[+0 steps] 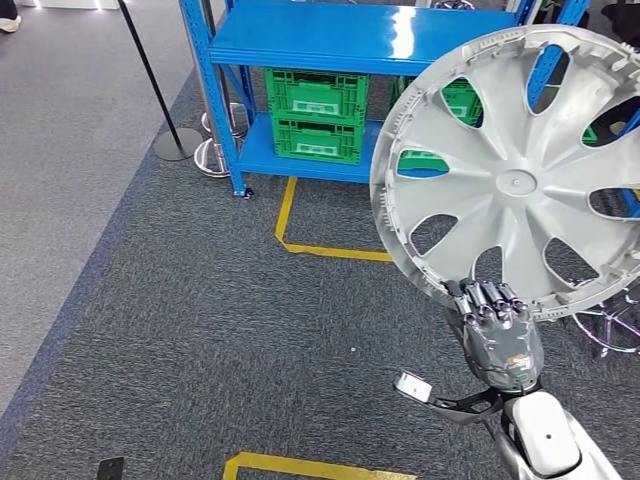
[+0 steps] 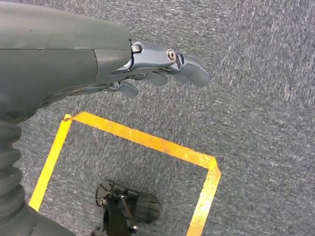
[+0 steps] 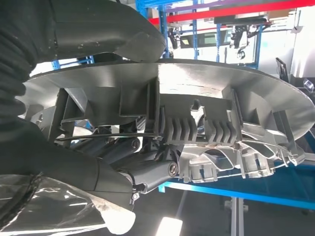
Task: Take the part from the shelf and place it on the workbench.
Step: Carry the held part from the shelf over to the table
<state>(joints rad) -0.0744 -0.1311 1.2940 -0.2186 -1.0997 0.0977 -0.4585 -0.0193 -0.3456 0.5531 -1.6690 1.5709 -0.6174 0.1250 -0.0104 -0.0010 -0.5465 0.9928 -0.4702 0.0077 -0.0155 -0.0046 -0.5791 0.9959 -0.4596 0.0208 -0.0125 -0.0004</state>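
The part, a large silver wheel cover (image 1: 521, 170), was already off the shelf and held up in the air, its face turned toward the head camera and tilted. The right hand (image 1: 494, 325) gripped it at the lower rim, fingers (image 1: 483, 298) curled over the edge; the right wrist view showed the cover's ribbed underside (image 3: 193, 123) with the dark fingers (image 3: 122, 147) hooked beneath it. So the pick looked done. What was left, as I judged it, was the carry and the set-down: no workbench was visible, so the robot probably still had to turn or walk before it could place the part.

The blue shelf (image 1: 340, 45) stood ahead and well apart from the robot, with 2 stacked green crates (image 1: 315, 115) on its lower level and more green showing behind the cover's openings. Grey carpet (image 1: 151, 280) covered the floor, marked with yellow tape lines (image 1: 317, 245); a paler grey strip ran along the left side. A black post on a round base (image 1: 175, 143) stood near the shelf's left leg.

The left hand (image 2: 163, 66) hung over the carpet, holding nothing, fingers loosely extended and slightly apart. Below it lay a yellow tape rectangle (image 2: 148, 140).
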